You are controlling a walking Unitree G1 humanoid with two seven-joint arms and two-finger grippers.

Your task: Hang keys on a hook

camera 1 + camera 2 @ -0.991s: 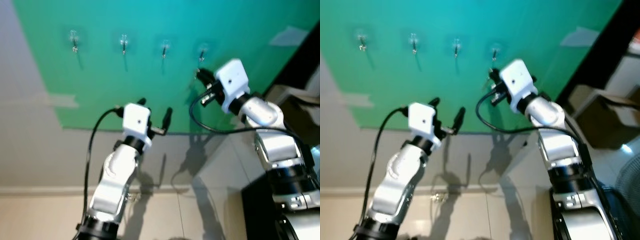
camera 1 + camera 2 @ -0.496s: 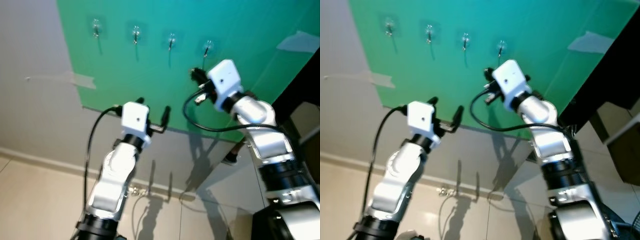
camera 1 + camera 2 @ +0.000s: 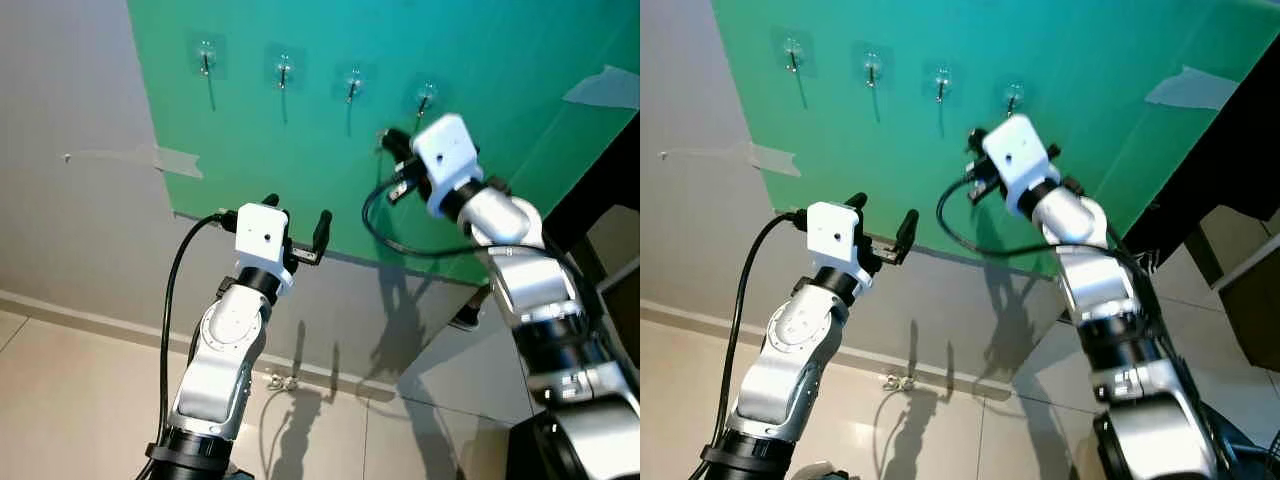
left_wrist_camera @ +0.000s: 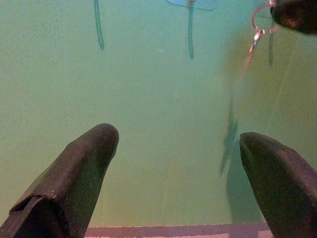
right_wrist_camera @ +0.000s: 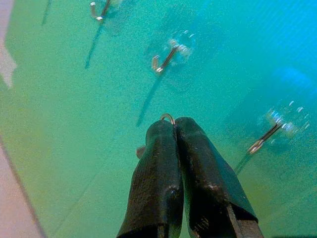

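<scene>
I am holding the right tool [image 5: 173,126], pinched closed on the key ring [image 5: 168,117], just below the hook [image 5: 166,58] at upper centre, while the left tool [image 4: 181,148] is hanging open.

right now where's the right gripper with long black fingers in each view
Left eye: right gripper upper middle, below the rightmost clear hook.
Right eye: gripper upper middle, same hook above.
Left wrist: gripper in the picture's top right corner, thin metal key ring dangling.
Right wrist: gripper centre, shut on the ring.
Landmark: hook row on green board.
</scene>
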